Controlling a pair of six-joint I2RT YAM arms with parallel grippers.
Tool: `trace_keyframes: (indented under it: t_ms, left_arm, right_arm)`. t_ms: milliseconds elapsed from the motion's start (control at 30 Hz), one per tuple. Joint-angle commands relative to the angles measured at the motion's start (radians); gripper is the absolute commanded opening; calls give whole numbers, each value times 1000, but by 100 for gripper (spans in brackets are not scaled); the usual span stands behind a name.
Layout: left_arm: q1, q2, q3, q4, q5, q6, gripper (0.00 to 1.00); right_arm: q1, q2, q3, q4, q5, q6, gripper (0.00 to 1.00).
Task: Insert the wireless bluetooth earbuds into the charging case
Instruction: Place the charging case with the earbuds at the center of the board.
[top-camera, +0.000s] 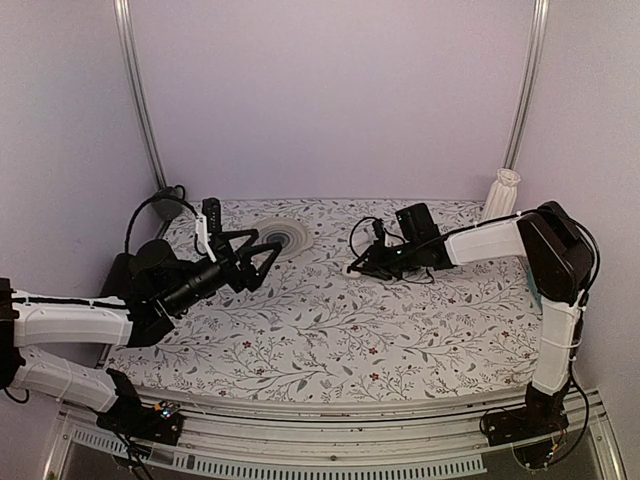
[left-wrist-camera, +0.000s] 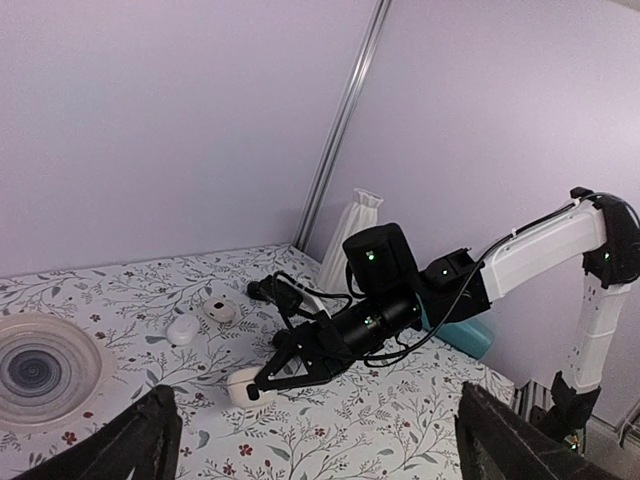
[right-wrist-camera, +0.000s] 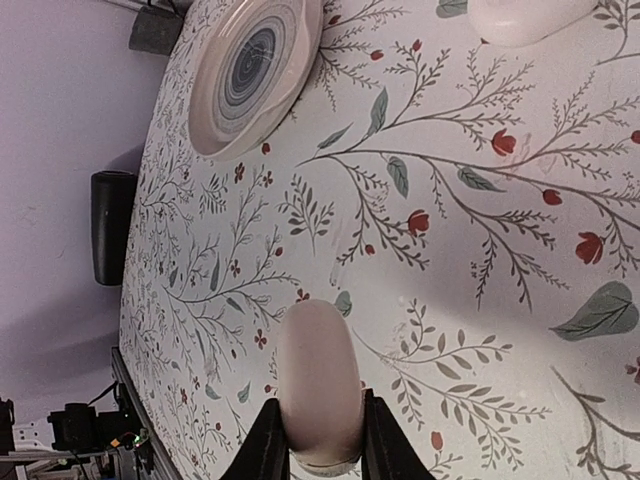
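Pinching the charging case (right-wrist-camera: 318, 375), the right gripper (right-wrist-camera: 320, 432) clamps a smooth, glossy, cream-white pebble, seemingly closed; the left gripper (left-wrist-camera: 315, 400) gapes wide, empty.

The floral-patterned table (top-camera: 330, 340) carries a ringed plate (top-camera: 283, 236) near its far edge. To the right of the plate, two small white rounded objects lie side by side, slightly apart.
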Motion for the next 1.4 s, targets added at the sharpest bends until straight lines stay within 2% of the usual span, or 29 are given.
trace_keyframes:
  t_ms: [0,233,533,1067,1367]
  left_arm:
    - [16,-14,-19,-16,-14,12,96]
    - [17,-5,-26,0,-9,2,96]
    - [20,4,-25,12,-20,5,96]
    - [23,22,-17,24,3,2,96]
    - [28,25,-19,28,5,4,96]
  right_arm:
    - [-17,58,67,-18,-35,20,4]
    - [-18,97,81,-41,-18,16,5]
    - [-19,92,69,-84,9,-6,13]
    - [-18,-8,39,-168,105,-63,49]
    - [-19,-132,13,-230,196,-103,69]
